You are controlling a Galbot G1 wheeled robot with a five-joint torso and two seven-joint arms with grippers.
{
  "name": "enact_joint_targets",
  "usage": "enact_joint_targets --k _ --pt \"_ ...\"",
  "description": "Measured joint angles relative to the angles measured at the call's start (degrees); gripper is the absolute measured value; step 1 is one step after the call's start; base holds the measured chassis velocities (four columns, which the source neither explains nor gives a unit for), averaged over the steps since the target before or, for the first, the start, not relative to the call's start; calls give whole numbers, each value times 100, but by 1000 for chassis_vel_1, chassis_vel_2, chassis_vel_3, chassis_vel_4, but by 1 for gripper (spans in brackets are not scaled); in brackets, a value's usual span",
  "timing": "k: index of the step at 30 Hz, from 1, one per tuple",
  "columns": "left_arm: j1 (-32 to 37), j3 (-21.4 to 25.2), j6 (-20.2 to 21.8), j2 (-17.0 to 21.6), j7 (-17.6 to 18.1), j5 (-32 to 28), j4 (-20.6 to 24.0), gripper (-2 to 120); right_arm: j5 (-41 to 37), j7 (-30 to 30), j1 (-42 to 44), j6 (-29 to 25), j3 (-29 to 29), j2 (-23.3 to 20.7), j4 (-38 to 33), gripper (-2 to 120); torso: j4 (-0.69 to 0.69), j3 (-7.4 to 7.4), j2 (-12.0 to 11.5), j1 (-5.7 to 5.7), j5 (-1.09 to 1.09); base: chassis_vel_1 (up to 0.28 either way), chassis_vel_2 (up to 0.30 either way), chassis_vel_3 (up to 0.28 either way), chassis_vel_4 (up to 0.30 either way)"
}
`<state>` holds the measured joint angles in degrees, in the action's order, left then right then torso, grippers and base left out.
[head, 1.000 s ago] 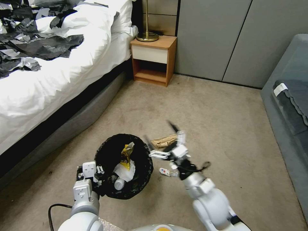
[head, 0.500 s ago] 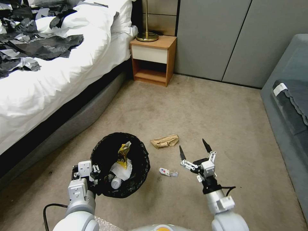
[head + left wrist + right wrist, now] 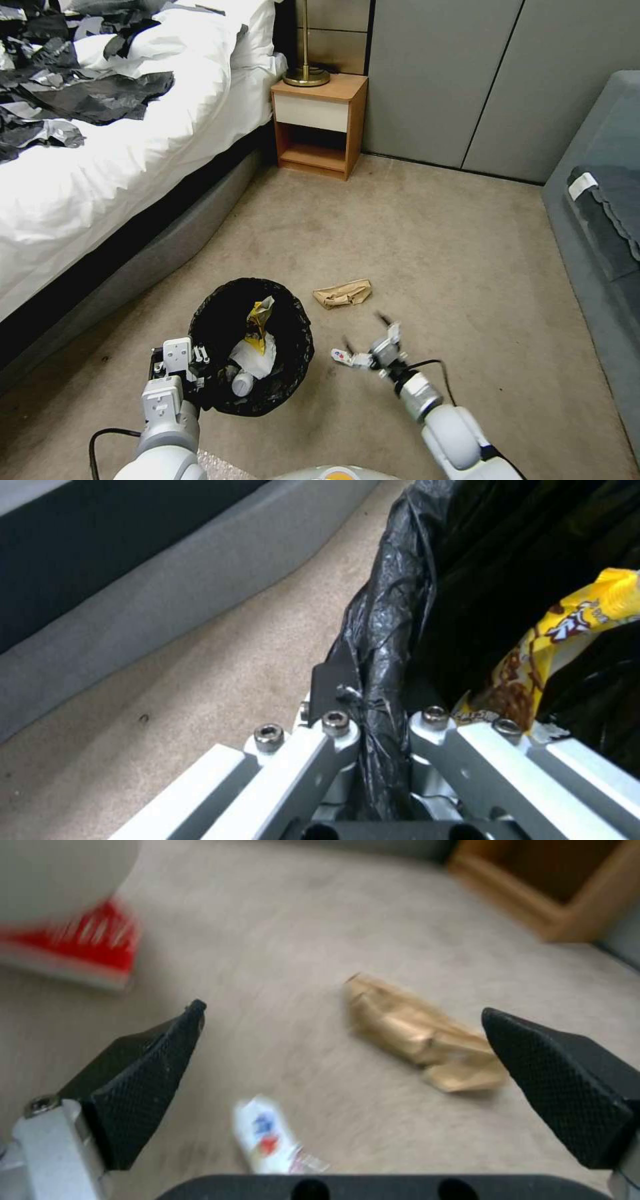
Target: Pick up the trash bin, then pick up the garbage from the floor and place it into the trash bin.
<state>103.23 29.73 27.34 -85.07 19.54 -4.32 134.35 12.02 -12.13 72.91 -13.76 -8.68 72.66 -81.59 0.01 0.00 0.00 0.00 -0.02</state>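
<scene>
Left gripper (image 3: 200,363) clamps the trash bin (image 3: 250,347) rim; right gripper (image 3: 347,1080) — spread wide, empty — hangs low over a small white packet (image 3: 273,1140), apparently the pick in hand; next, descend and close.

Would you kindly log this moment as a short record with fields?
left gripper: shut on the trash bin rim
right gripper: jaws open, low over the small white wrapper
in bin: yellow wrapper, white tissue
on floor: brown paper bag, white wrapper
</scene>
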Motion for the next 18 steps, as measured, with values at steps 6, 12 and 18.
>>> enact_joint_targets --k 6,12,18 --pt "19 -11 -16 -13 -1 15 0 1 550 -330 -559 -317 176 248 1238 100 0 0 0 0 2 0 0 0 0" --pt "35 -21 -55 -24 -2 41 -47 1 698 -404 -976 -499 -36 489 2198 100 -1 0 0 0 3 0 0 0 0" --pt "30 -66 -91 -48 -8 79 -121 1 715 -448 -1413 -716 -321 614 2993 100 -1 0 0 0 1 0 0 0 0"
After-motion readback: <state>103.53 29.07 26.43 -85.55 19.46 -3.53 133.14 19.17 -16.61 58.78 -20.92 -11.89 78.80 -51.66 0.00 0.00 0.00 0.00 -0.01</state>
